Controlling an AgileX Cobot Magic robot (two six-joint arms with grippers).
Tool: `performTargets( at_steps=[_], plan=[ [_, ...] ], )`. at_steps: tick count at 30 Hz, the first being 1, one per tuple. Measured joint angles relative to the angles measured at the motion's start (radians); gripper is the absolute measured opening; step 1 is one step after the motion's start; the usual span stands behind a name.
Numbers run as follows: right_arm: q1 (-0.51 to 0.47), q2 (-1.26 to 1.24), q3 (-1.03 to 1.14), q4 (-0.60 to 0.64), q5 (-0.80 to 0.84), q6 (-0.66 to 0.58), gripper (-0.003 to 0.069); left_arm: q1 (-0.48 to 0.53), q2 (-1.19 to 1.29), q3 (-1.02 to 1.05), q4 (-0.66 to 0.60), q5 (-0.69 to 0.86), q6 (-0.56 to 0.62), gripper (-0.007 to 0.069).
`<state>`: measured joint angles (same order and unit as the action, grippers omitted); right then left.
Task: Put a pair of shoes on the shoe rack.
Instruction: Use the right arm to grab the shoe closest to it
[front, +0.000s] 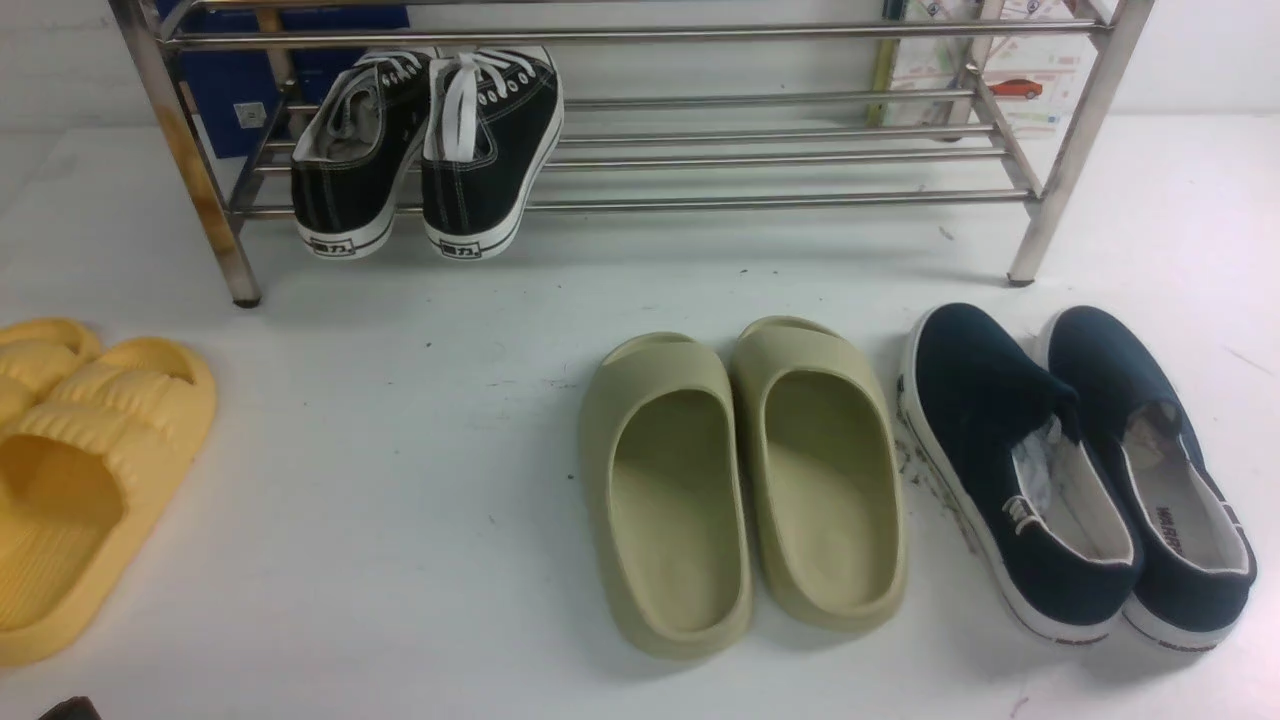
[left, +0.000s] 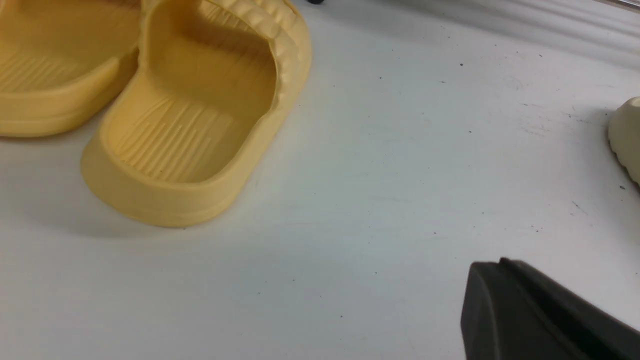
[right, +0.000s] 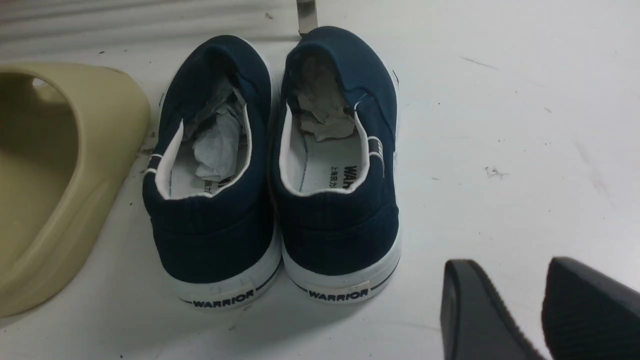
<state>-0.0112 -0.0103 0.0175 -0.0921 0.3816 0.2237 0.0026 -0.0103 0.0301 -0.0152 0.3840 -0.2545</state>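
The pair of shoes, navy slip-ons with white soles, stands on the white floor at the right; one shoe (front: 1000, 470) lies beside the other (front: 1150, 470), toes toward the shoe rack (front: 780, 200). Crumpled paper fills both. In the right wrist view their heels (right: 215, 235) (right: 340, 235) face me, and my right gripper (right: 507, 265) is open behind and to the side of them, with nothing between its fingers. My left gripper (left: 492, 265) is shut and empty over bare floor near a yellow slide. Neither gripper touches a shoe.
Black lace-up sneakers (front: 430, 150) hang heels-out on the rack's lower shelf at the left. Olive foam slides (front: 740, 480) sit in the middle, right beside the navy shoes. Yellow slides (front: 80, 470) lie at the far left. A rack leg (front: 1030, 250) stands just beyond the navy shoes.
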Motion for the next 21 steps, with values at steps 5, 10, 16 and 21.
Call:
performTargets(
  at_steps=[5, 10, 16, 21],
  plan=[
    [0.0, 0.0, 0.0, -0.01, 0.0, 0.0, 0.0246, 0.0, 0.0, 0.0, 0.0, 0.0, 0.0, -0.0012],
    [0.0, 0.0, 0.0, -0.01, 0.0, 0.0, 0.0246, 0.0, 0.0, 0.0, 0.0, 0.0, 0.0, -0.0012],
    [0.0, 0.0, 0.0, 0.006, 0.0, 0.023, 0.0246, 0.0, 0.0, 0.0, 0.0, 0.0, 0.0, -0.0012],
    [0.0, 0.0, 0.003, 0.223, -0.031, 0.234, 0.0246, 0.0, 0.0, 0.0, 0.0, 0.0, 0.0, -0.0012]
  ],
)
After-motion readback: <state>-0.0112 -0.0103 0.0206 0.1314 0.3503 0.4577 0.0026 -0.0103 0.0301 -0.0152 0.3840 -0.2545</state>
